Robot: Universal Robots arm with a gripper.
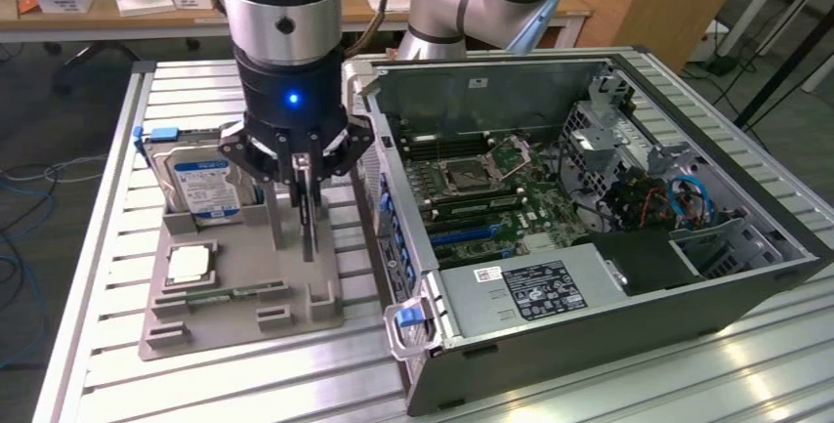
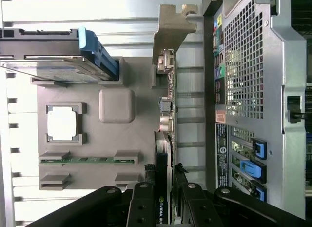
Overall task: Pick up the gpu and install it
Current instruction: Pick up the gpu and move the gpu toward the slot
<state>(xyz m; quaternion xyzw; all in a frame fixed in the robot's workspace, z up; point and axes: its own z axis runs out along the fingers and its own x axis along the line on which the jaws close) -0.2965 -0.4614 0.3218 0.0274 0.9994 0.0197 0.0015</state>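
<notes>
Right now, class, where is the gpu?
On the exterior view's left, the gpu hangs upright over the grey tray in the gripper, between the hard drive and the computer case.

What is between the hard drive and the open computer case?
The gpu, upright in the air over the grey tray, with the gripper shut on it; the exterior view shows this.

The gripper (image 1: 304, 181) pinches the upright gpu (image 1: 311, 232) directly beneath it; a hard drive (image 1: 198, 187) stands just beside it.
</notes>
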